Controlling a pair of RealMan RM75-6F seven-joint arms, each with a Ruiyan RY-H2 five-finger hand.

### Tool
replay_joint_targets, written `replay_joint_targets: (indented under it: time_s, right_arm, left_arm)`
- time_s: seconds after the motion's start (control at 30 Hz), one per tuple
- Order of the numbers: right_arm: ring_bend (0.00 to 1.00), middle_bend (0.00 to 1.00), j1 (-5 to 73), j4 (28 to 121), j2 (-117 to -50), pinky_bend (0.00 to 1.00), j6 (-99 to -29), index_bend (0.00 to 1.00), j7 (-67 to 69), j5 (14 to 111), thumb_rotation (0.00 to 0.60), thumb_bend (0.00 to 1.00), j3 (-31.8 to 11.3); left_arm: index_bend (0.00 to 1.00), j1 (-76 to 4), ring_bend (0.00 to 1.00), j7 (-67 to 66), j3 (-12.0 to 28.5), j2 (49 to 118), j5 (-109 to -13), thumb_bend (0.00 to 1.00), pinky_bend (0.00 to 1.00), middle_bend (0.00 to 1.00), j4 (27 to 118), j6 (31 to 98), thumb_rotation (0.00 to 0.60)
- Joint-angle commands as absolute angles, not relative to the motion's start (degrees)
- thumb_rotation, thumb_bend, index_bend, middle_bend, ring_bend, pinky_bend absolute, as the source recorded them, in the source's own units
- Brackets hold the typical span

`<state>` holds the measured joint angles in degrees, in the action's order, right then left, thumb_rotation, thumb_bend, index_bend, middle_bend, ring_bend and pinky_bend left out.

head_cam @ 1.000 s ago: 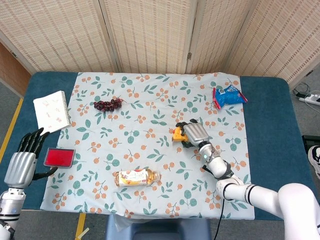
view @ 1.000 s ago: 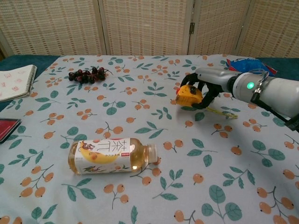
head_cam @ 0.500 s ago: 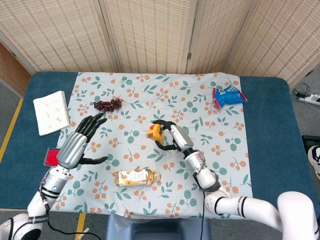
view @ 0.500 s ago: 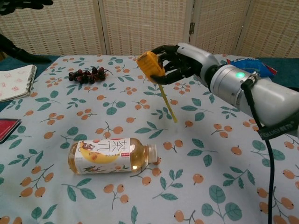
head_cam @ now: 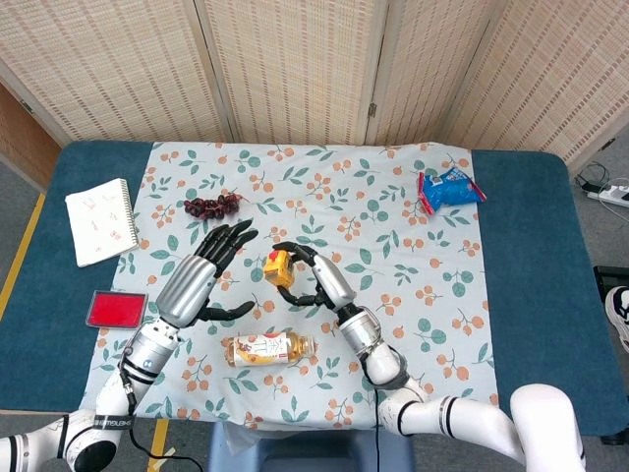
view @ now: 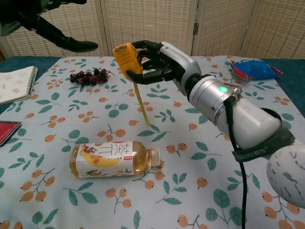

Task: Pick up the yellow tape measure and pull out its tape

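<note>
Floral cloth [head_cam: 432, 315] at frame centre. Right hand [head_cam: 316, 278] grips yellow tape measure [head_cam: 278, 266], now lifted leftward; left hand [head_cam: 201, 275], fingers spread, risen close. Tape [view: 141, 105] dangles, pull imminent.

Both views are bright and evenly lit with soft, diffuse light, so shadows on the floral tablecloth [head_cam: 314, 285] are faint. The head view is sharp throughout. In the chest view, the left hand [view: 45, 21] at the upper left is dark and slightly blurred.
</note>
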<state>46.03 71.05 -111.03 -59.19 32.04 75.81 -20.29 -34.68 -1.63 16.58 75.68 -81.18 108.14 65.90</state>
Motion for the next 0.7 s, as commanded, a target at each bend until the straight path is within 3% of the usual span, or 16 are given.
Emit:
replay_joint_targets:
  time_s: [0.03, 0.7]
  right_arm:
    - [0.36, 0.51, 46.4, 70.4, -111.7, 0.13, -59.2, 0.54, 31.7, 76.0, 0.600, 0.43, -20.0]
    - [0.36, 0.51, 47.2, 69.1, -115.2, 0.13, -60.7, 0.54, 22.2, 74.9, 0.600, 0.43, -20.0]
  left_arm:
    - [0.10, -35.8, 0.09, -5.6, 16.7, 77.3, -80.0, 0.29, 0.00, 0.05, 107.6, 66.2, 0.600]
    - [0.10, -39.5, 0.09, -22.0, 14.4, 81.6, -77.7, 0.30, 0.00, 0.05, 104.4, 66.6, 0.600]
